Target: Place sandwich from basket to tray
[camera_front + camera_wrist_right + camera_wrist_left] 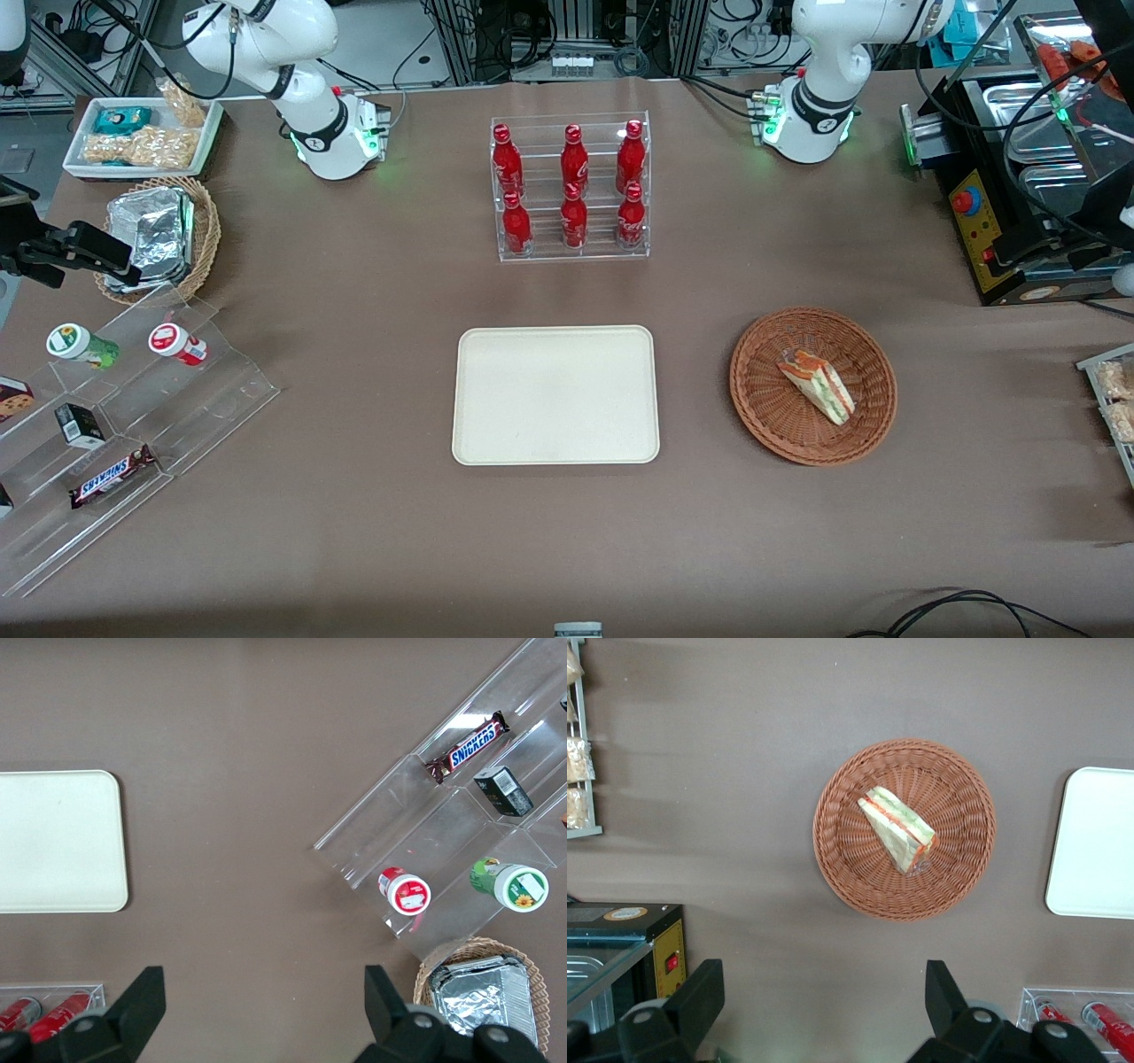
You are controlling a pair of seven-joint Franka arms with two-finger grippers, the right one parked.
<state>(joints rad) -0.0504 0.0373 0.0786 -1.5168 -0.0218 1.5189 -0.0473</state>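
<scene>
Sandwich (pixel 897 828) below open claw (pixel 824 1003)

Sandwich (pixel 816 386) in basket (pixel 762 399); tray (pixel 555 447) beside basket; gripper (pixel 824 1010) above table, fingers (pixel 700 997) apart.

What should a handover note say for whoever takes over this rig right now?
Gripper: open, holding nothing, hovering high above the table beside the basket.
Sandwich: lying in the basket, untouched.
Tray: bare, on the table beside the basket, toward the parked arm's end.
Done: nothing yet; no grasp made.
Left: descend over the sandwich, grip it, lift it clear of the basket rim, carry it to the tray and release.
</scene>
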